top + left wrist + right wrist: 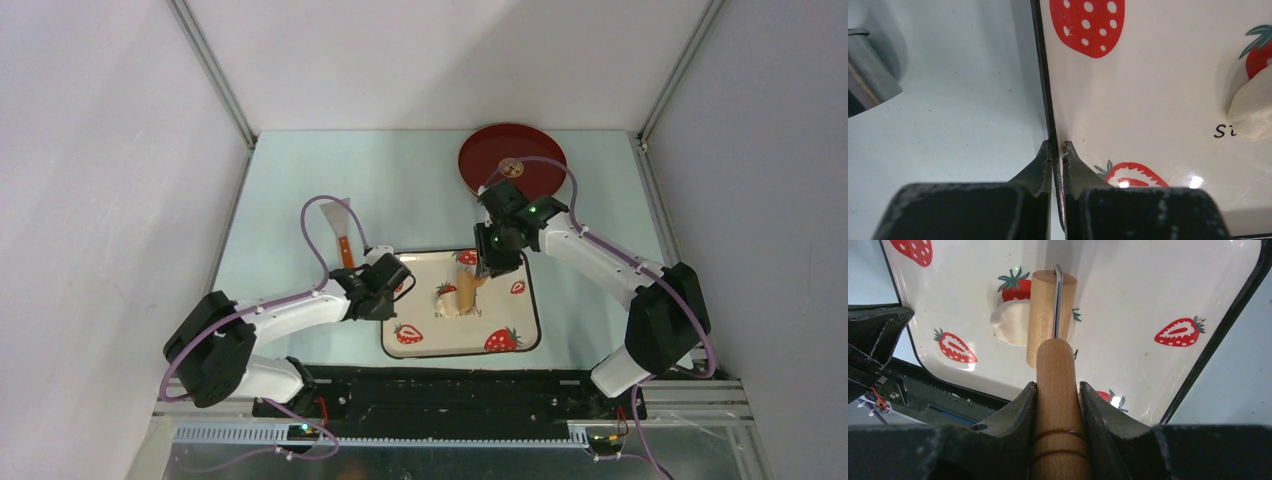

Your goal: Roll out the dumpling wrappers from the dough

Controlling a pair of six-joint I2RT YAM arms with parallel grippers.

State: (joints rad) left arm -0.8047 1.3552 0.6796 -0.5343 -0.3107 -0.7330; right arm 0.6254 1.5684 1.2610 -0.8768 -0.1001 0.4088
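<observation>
Jaws of right gripper (pixel 1057 385) clamp wooden roller (pixel 1050 315) by handle; roller head rests on dough (pixel 1008 325) lump, mid-plate; left gripper (pixel 1057 144) jaws nearly closed, pinching plate (pixel 1148 75) rim.

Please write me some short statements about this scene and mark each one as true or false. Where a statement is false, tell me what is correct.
1. The right gripper holds the wooden roller by its handle. True.
2. The left gripper hangs open above the dough. False: it is shut on the left rim of the strawberry plate.
3. The dough lies on the red tray. False: it lies on the strawberry plate, partly under the barrel of the wooden roller.
4. The red tray sits at the far side of the table, beyond the strawberry plate. True.
</observation>
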